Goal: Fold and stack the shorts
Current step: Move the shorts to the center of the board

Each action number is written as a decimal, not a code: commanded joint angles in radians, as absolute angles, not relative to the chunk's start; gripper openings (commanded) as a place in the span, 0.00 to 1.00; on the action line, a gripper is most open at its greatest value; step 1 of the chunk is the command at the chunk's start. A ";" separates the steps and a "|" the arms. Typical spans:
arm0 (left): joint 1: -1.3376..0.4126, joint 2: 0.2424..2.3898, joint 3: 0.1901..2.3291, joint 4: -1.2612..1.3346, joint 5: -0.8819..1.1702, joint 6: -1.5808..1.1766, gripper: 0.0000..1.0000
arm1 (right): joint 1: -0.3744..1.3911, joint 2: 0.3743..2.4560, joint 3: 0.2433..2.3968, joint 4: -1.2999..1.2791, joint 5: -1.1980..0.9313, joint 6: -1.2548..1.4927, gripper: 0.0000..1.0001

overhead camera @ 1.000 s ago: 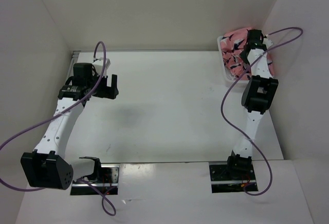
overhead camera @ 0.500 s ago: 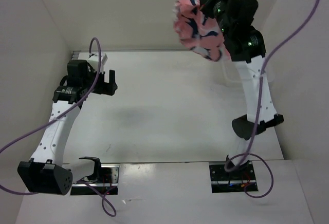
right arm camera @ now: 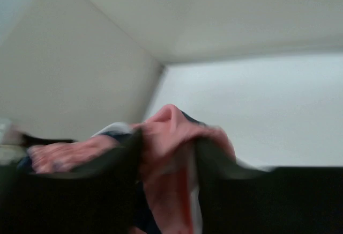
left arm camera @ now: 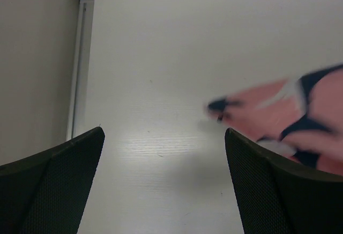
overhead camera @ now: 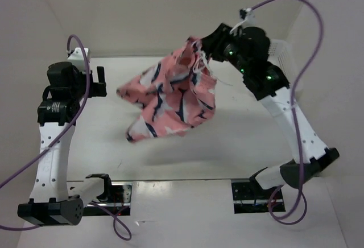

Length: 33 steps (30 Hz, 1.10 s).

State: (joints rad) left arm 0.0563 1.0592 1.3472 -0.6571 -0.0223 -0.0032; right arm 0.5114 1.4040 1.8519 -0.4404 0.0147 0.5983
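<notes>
Right gripper (overhead camera: 200, 53): we see it letting go of the shorts (overhead camera: 170, 97), held aloft over the table (overhead camera: 244, 140);
Left gripper (left arm camera: 163, 134): we see it released, 2 fingers apart

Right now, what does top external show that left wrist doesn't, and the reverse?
Top external only: the right tool opening on the shorts, which hang bunched from it over the table. It also shows both arms and the white mesh basket at the far right.
Left wrist only: a close look at the left tool, its fingers wide apart with nothing between them.
Both: the shorts and the white table, though left wrist catches only a blurred edge of fabric at its right.
</notes>
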 commanded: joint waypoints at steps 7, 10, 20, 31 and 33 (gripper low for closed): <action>0.075 1.132 1.320 -0.643 0.115 0.000 1.00 | 0.462 1.711 1.580 -0.450 0.064 0.571 1.00; 0.075 1.123 1.253 -0.614 0.150 0.000 1.00 | 0.443 1.611 1.494 -0.413 0.125 0.571 1.00; 0.084 1.074 0.827 -0.491 0.269 0.000 1.00 | 0.614 1.367 1.123 -0.390 0.150 0.663 0.78; 0.163 1.222 0.727 -0.339 0.173 0.000 1.00 | 0.888 1.428 0.994 -0.333 0.137 0.833 1.00; 0.184 1.249 0.727 -0.310 0.173 0.000 1.00 | 0.914 1.479 0.994 -0.333 0.137 0.845 1.00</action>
State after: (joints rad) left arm 0.1558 1.2179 0.7418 -0.3992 0.1890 -0.0036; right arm 0.8726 1.4345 0.9962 -0.4011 0.1242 0.7944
